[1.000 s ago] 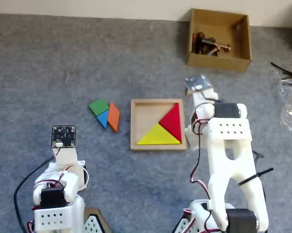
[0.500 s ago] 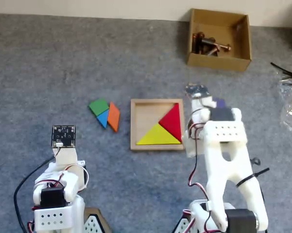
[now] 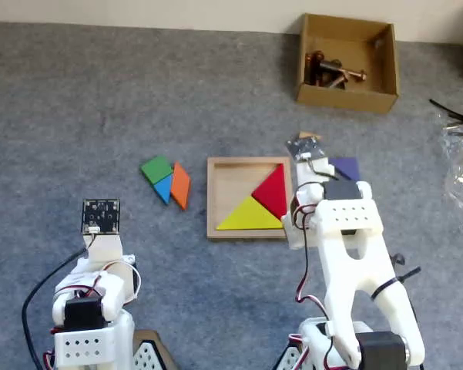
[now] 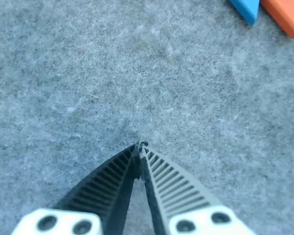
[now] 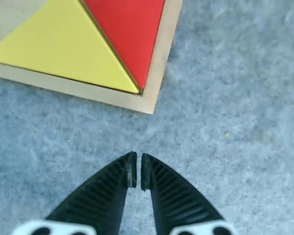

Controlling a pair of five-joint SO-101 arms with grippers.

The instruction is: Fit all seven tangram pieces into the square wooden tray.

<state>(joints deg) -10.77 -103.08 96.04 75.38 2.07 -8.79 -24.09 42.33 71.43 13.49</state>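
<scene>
Your right gripper (image 5: 136,170), closed and empty, has drawn back beside the tray (image 3: 211,196), exposing the purple piece (image 3: 345,167), a likely next pick.

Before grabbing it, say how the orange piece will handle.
The orange piece looks flat and solid: probably stiff, won't roll. Lying flush on the carpet, its edge may be hard to pinch. The blue piece lies right beside it, so a push likely shifts both.
</scene>
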